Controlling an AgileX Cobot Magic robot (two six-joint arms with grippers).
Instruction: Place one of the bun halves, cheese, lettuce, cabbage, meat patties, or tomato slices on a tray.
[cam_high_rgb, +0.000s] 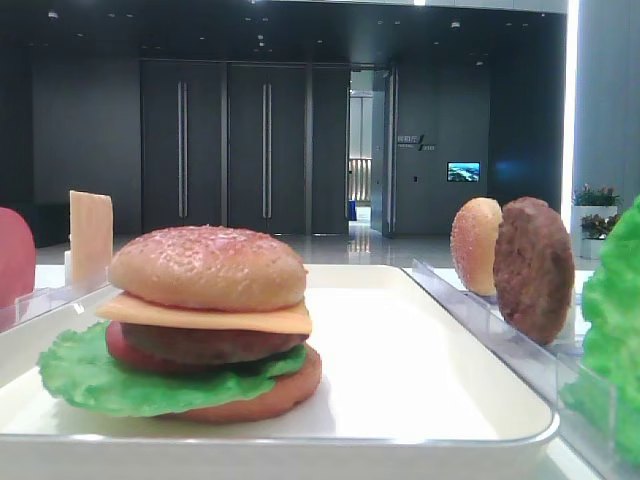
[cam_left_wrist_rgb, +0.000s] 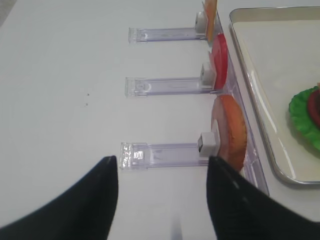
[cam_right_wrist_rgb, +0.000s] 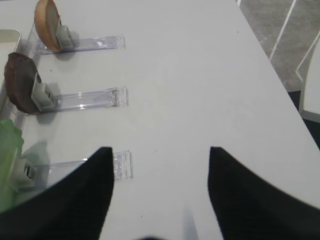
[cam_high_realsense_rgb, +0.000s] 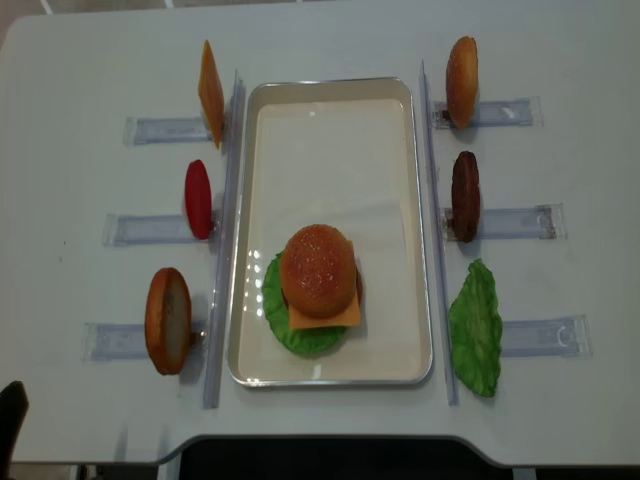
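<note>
Dark panelled wall (cam_high_rgb: 230, 140) behind my white table (cam_high_realsense_rgb: 330, 40) — open doorway (cam_high_rgb: 362, 150) lit beyond. Small glowing screen (cam_high_rgb: 463, 172), potted plants (cam_high_rgb: 597, 205) at right — glossy floor.

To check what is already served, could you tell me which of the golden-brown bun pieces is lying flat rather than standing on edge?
The domed speckled bun top capping the burger stack on the white tray, and the bun bottom under the lettuce; the others stand upright in clear plastic racks beside it.

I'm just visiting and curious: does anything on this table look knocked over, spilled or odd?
Nothing stands out. The burger sits stacked on the tray, off-centre toward the near end, and the spare pieces stand upright in their racks on both sides.
</note>
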